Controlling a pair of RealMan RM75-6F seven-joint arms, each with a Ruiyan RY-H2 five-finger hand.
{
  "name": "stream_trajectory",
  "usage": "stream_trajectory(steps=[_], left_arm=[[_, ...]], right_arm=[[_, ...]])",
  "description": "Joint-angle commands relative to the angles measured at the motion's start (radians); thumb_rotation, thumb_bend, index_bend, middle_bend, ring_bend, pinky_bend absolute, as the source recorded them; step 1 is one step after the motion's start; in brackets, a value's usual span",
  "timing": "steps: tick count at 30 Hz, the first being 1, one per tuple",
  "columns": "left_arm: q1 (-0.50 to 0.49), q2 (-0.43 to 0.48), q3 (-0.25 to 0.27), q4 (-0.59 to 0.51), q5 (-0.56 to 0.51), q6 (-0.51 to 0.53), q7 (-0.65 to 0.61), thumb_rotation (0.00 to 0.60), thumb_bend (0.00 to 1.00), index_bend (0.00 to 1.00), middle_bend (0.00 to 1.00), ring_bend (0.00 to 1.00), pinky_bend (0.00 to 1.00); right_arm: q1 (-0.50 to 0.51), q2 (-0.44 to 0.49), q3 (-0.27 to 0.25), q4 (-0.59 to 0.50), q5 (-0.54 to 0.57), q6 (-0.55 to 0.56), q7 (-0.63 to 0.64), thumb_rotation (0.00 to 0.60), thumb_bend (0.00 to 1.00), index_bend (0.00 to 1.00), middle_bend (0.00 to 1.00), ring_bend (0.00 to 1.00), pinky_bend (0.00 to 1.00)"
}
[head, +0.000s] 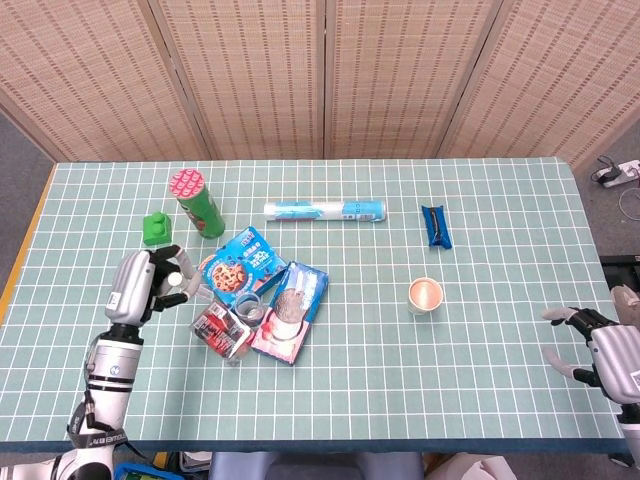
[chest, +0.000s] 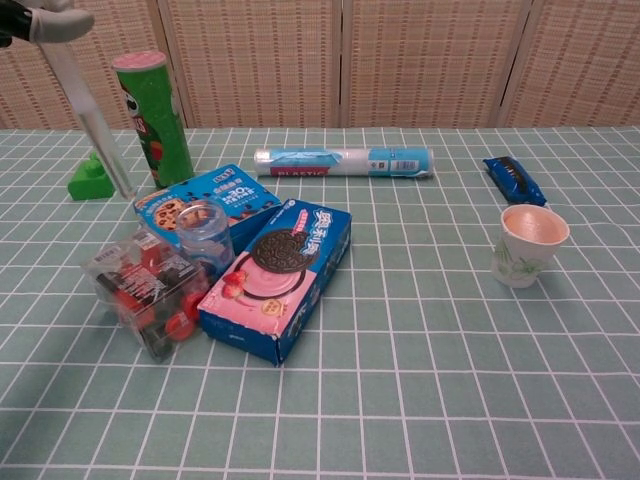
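- Just right of the left hand, which is gripping a clear tube, the snack pile is lying untouched.
- The right hand is hanging released, well apart from the paper cup.

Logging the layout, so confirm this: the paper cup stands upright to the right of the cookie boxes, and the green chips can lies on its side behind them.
Not quite. The green chips can stands upright, as the chest view shows. The paper cup does stand upright, right of the cookie boxes.
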Motion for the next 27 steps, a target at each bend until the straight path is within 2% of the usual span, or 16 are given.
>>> stream_trajectory(steps=[1, 18, 27], left_arm=[[-0.012, -0.015, 0.003, -0.015, 0.014, -0.003, 0.015, 0.600, 0.53, 0.83, 1.00, 0.95, 1.00], [-0.116, -0.129, -0.034, -0.006, -0.060, -0.026, 0.112, 0.600, 0.53, 0.83, 1.00, 0.95, 1.00], [-0.125, -0.151, -0.024, 0.026, -0.081, -0.016, 0.129, 0.600, 0.53, 0.83, 1.00, 0.95, 1.00]], right_arm=[[0.000, 0.000, -0.001, 0.000, -0.001, -0.001, -0.002, 0.600, 0.21, 0.37, 0.44, 0.39, 0.60], [-0.001, 0.003, -0.003, 0.002, -0.007, 0.005, 0.010, 0.600, 0.21, 0.37, 0.44, 0.39, 0.60], [-0.003, 0.005, -0.002, 0.005, -0.007, 0.010, 0.020, 0.600, 0.21, 0.37, 0.44, 0.39, 0.60]])
